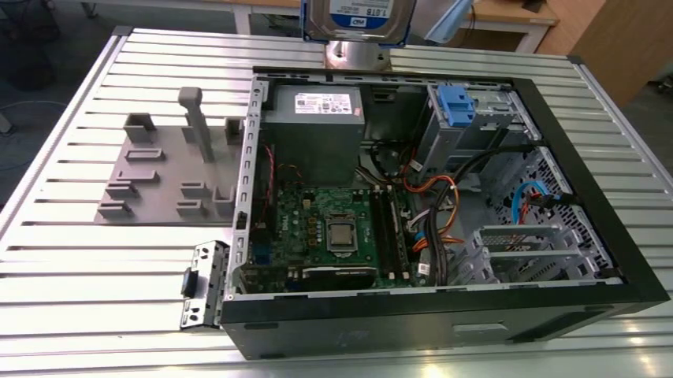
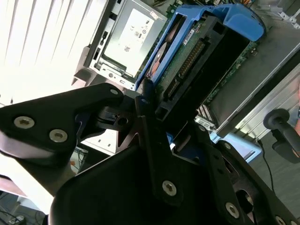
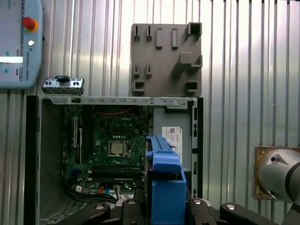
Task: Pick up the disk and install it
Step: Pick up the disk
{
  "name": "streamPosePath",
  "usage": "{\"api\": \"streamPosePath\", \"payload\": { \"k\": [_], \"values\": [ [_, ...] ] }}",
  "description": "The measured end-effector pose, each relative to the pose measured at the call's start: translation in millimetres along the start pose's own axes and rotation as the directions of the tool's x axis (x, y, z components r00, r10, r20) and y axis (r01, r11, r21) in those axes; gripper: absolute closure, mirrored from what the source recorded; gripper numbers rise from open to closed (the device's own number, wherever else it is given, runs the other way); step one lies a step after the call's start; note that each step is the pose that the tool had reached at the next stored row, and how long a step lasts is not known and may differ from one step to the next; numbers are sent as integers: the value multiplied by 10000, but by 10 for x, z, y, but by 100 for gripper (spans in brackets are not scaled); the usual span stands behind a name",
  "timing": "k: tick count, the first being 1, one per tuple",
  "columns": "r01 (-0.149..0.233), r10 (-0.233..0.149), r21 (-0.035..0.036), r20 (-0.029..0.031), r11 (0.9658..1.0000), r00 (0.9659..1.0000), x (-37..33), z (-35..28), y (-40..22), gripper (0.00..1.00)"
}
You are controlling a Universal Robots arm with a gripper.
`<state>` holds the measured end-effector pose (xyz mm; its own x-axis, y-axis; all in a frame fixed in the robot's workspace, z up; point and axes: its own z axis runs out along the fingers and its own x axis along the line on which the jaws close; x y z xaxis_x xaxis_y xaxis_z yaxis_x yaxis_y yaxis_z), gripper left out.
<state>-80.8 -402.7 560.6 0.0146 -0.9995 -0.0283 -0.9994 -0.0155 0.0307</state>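
Observation:
The disk, a silver-grey drive with a white and blue label in a blue plastic bracket, hangs high above the far edge of the open computer case in the exterior view. In the second wrist view my gripper is shut on the disk, with black fingers pressed against its sides and its connector edge showing. The first wrist view looks down past the blue bracket onto the case interior, with the gripper clamped around it.
Inside the case are a grey power supply box, a motherboard, cables, and a drive bay with a blue latch. A grey fixture plate lies on the slatted table at the exterior view's left. A teach pendant rests nearby.

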Motion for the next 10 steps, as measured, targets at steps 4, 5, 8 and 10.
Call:
{"api": "streamPosePath", "payload": {
  "k": [4, 5, 8, 10],
  "values": [
    [0, 0, -5, 0, 10000, 10000, 48, -1, -101, 64],
    [-1, 1, -6, 0, 10000, 10000, 59, -1, -128, 64],
    [0, 0, -12, 1, 10000, 10000, 95, 1, -206, 64],
    [-1, 1, -15, 3, 10000, 10000, 120, 5, -251, 64]
  ]
}}
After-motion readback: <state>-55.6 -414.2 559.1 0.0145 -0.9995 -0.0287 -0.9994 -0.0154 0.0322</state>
